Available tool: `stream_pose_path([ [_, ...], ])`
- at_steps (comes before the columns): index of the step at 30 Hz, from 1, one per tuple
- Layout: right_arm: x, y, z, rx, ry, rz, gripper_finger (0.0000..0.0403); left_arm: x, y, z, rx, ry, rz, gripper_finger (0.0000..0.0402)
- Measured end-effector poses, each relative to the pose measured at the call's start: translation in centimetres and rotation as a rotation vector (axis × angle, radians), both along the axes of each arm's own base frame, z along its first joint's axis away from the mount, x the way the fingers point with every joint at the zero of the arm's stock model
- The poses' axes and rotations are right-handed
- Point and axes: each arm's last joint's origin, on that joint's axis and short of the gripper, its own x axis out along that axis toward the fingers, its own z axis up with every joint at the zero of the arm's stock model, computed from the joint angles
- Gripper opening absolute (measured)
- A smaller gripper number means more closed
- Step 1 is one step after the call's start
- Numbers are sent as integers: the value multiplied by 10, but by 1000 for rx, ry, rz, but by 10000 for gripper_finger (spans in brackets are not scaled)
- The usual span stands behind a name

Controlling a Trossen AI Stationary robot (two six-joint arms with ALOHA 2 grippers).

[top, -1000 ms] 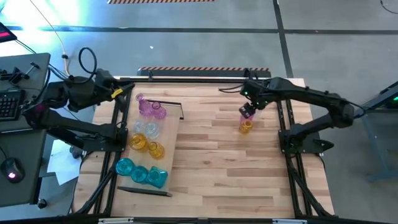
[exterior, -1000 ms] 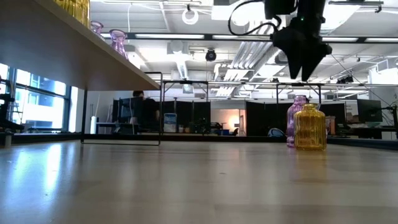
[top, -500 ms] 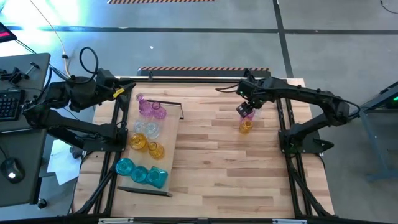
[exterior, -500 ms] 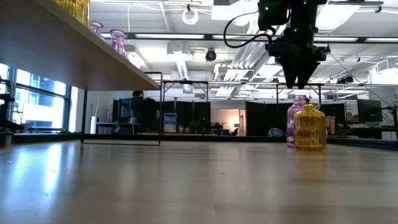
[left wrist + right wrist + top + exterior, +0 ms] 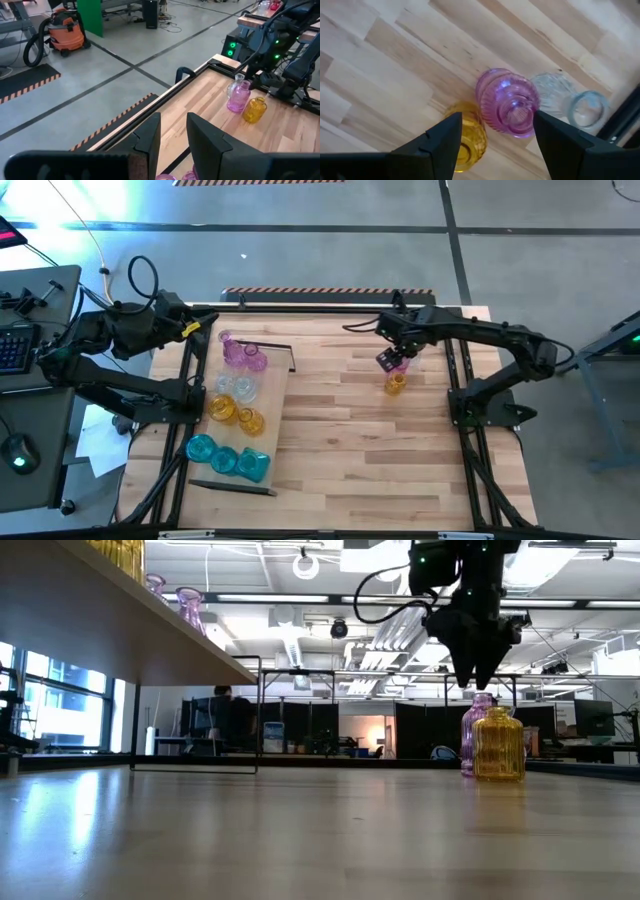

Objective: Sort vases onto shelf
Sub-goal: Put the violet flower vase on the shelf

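Right wrist view: right gripper (image 5: 492, 132) open, empty, above pink vase (image 5: 508, 102).
Risk: descending fingers topple touching amber vase (image 5: 466, 135).

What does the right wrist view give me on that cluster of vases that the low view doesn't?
Only the right wrist view shows the clear glass vase beside the ribbed pink glass vase, and that the open right gripper is centred over the pink one. Only the low view shows the gripper hanging above the vases without touching them, with the wooden shelf off to one side. Both show the pink vase and the amber-yellow glass vase standing close together.
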Motion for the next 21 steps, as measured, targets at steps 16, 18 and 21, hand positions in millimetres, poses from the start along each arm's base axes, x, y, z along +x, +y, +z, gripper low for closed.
stream_pose_path([
  [16, 16, -4, -22, 37, 73, 15, 227, -1, 0, 0, 0, -3, 0, 88],
  [18, 17, -4, -24, 39, 79, 17, 227, -1, 0, 0, 0, -3, 0, 88],
  [21, 19, -5, -26, 38, 91, 22, 227, -1, 0, 0, 0, -3, 0, 88],
])
